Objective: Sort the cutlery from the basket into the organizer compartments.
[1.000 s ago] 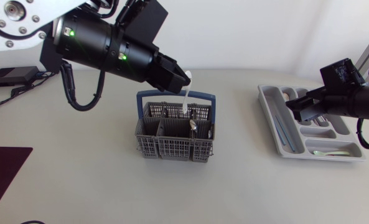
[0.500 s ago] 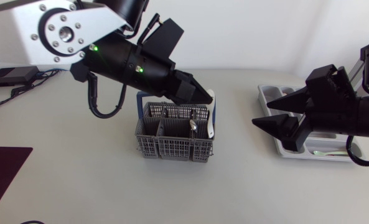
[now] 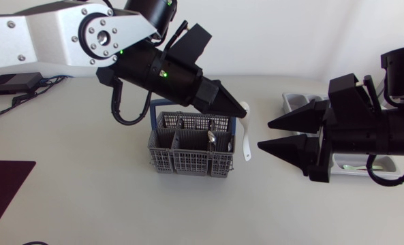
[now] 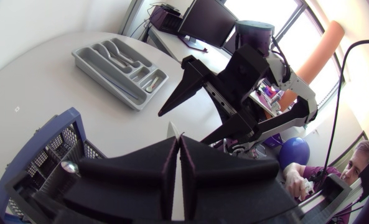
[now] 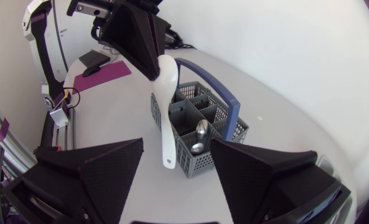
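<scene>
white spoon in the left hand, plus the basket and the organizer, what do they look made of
White spoon: likely plastic or melamine; smooth, slightly glossy, uniformly opaque white. Basket: moulded grey plastic by the look, matte, with thin lattice walls and a blue handle. Organizer: probably grey plastic too, matte, seemingly one piece with rounded compartment edges.

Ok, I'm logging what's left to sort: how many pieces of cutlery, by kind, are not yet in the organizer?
White spoon: 1, held in the left gripper
Metal spoons: 2 showing in the basket
Total: 3
</scene>
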